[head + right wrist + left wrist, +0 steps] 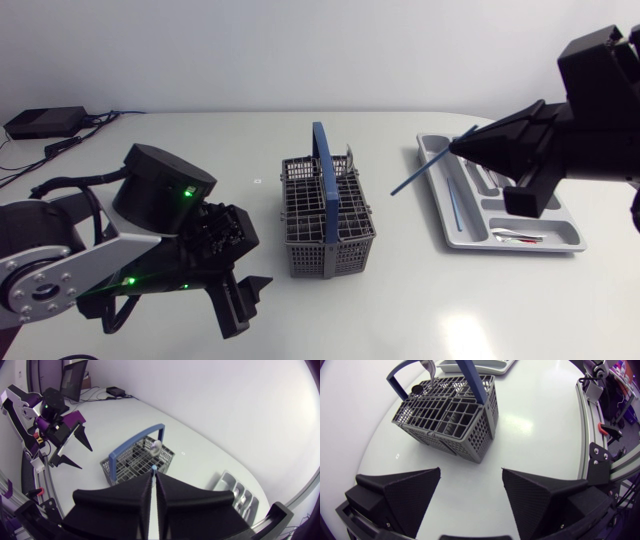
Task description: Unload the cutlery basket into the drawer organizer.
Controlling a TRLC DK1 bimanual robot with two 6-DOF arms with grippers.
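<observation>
The table (400, 300) is a white, rounded slab with a faint sheen, pale patches of glare lying on its near side, and a plain light wall stands behind it. Near the middle of the surface sits the cutlery basket (328, 215), grey mesh with an upright blue handle; a spoon (156, 448) stands in it with its bowl up beside the handle. A small mark (257, 181) dots the bare surface just beside the basket, on my left arm's side. Well apart from the basket, toward my right arm, lies the drawer organizer (500, 195), a grey tray of long compartments; one blue stick (455, 205) already lies in a compartment on the side nearest the basket, and some cutlery lies in a compartment on the far side, too small to tell apart. The right gripper (458, 147) hangs above the organizer's basket-side rim with its fingers clenched on a thin blue stick (430, 162), which slants down toward the gap between basket and organizer without touching the surface. The left gripper (471, 468) hangs low over bare tabletop near the basket, its fingers spread wide with nothing between them.
</observation>
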